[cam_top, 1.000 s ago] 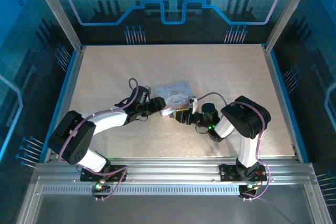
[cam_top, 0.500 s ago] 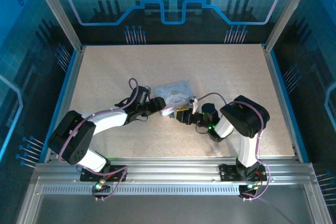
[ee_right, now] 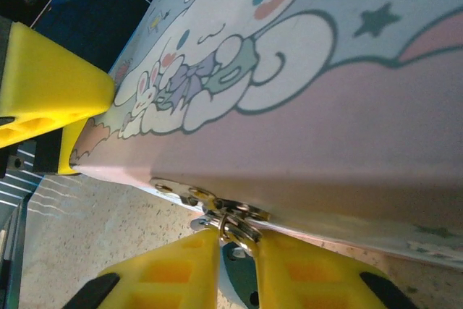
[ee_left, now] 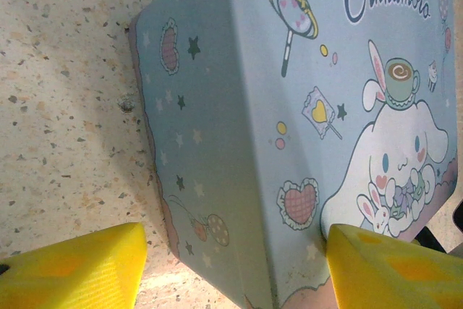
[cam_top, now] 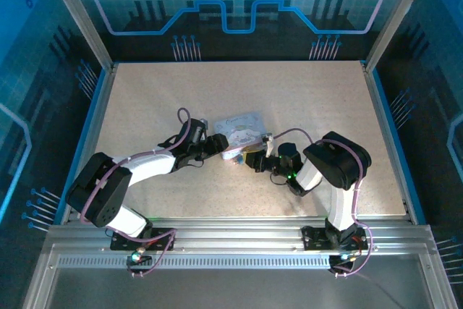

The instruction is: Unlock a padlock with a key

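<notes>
Top external view: the speckled tabletop point(cam_top: 304, 99) spreads wide, and the lavender cartoon-printed tin box point(cam_top: 242, 127) sits near its middle, with 2 arms meeting at it from the near side. The left gripper point(cam_top: 215, 145) is at the box's left end. On the left wrist view its 2 yellow fingers point(ee_left: 72, 269) stand wide open, 1 clear of the box over bare tabletop, the other right up against the box's near edge. The right gripper point(ee_right: 237, 240) is in at the front edge, closing on the padlock point(ee_right: 230, 222). The padlock's thin metal loop hangs from the box's hasp point(ee_right: 181, 192), right between the fingertips.
</notes>
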You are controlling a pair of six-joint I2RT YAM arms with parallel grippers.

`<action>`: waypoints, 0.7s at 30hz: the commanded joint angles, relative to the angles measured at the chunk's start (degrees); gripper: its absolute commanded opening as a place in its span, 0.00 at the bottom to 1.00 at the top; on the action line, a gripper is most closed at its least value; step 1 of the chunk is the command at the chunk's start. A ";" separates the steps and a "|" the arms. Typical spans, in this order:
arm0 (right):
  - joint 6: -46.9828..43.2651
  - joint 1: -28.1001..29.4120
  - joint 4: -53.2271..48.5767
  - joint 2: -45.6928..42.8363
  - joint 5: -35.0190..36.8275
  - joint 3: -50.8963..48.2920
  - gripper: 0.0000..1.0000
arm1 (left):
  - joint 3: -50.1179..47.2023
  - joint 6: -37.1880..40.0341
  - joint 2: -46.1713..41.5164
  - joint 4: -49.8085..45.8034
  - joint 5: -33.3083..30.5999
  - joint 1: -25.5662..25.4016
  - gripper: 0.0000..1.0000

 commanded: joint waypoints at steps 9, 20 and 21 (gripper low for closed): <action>1.71 -0.30 2.81 0.71 1.58 -0.58 0.05 | -2.01 -0.24 1.03 -6.19 -0.27 -0.64 0.67; 5.84 -1.29 6.02 1.48 2.95 -2.11 0.01 | -2.33 -0.35 1.01 -6.12 -0.55 -0.64 0.67; 6.12 -1.46 6.37 1.36 2.91 -2.30 0.01 | -2.40 -0.40 1.07 -6.00 -0.51 -0.65 0.67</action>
